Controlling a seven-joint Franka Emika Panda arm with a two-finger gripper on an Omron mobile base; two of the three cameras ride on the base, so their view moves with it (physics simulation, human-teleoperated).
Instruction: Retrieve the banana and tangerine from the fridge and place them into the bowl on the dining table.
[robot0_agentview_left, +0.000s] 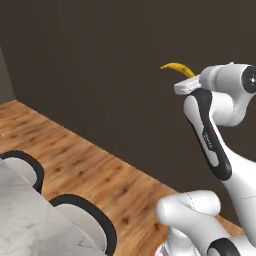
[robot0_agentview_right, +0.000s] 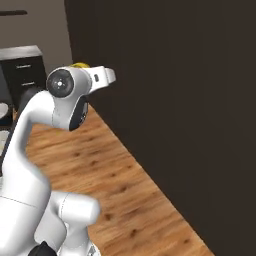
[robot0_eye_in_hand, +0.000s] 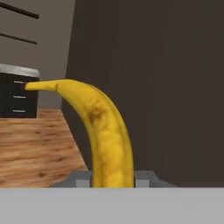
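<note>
The banana's (robot0_eye_in_hand: 107, 135) lower end is hidden inside the claw (robot0_eye_in_hand: 113, 179); from the right, the arm covers nearly all of it.

So the base here is a warm brown wood-plank floor (robot0_agentview_left: 95, 170) with darker knots, running up to a dark brown wall (robot0_agentview_left: 100, 60). At the lower left of the left base view, a corner of the white-grey marble dining table (robot0_agentview_left: 25, 220) stands on it, with two dark round-backed chairs with pale seats (robot0_agentview_left: 85, 220) tucked right against its edge. Farther back, a black drawer cabinet with a grey top (robot0_agentview_right: 25, 65) sits on the same floor.
</note>
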